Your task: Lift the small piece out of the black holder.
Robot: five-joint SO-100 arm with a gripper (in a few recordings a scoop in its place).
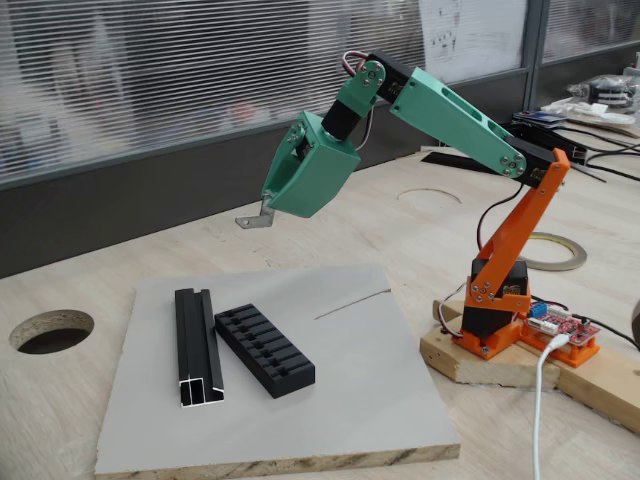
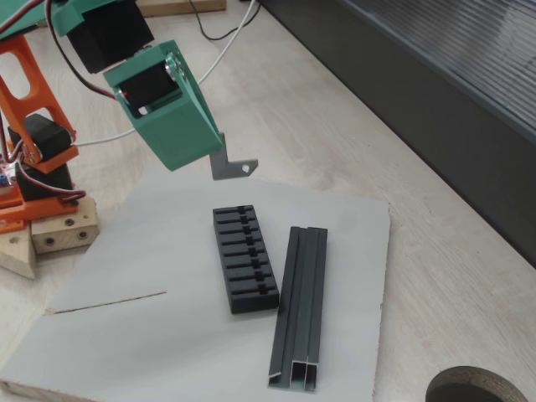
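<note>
— Two black parts were seen on the grey board [image 1: 330, 390], yes? And where was the bracket [image 1: 256, 217]?

— Yes. The holder [image 1: 264, 349] and the rail [image 1: 197, 345] were laid flat on the board, side by side, with a narrow gap between them. The bracket was found in the air, well above the holder and apart from it. It was held by its upright leg in the gripper [image 1: 272, 205], and its flat leg was pointed away from the arm. A small hole was seen in the flat leg in a fixed view [image 2: 232, 165].

— So the claw was closed on it?

— It was closed on the bracket, as far as it could be judged. The fingertips were hidden behind the green housing in both fixed views, but the bracket was seen to hang from the lower edge of the gripper [image 2: 219, 149] with nothing else under it.

— And the slots of the holder [image 2: 244, 259]?

— About eight slots were counted in a row. Nothing was seen standing in them.

— What else was noted?

— The orange base [image 1: 497, 300] of the arm was fixed on a wooden block [image 1: 480, 362] beside the board. A thin dark line [image 1: 352, 303] was seen on the board, between the holder and the base. A round hole [image 1: 50, 330] was cut in the table [image 1: 420, 225].
</note>
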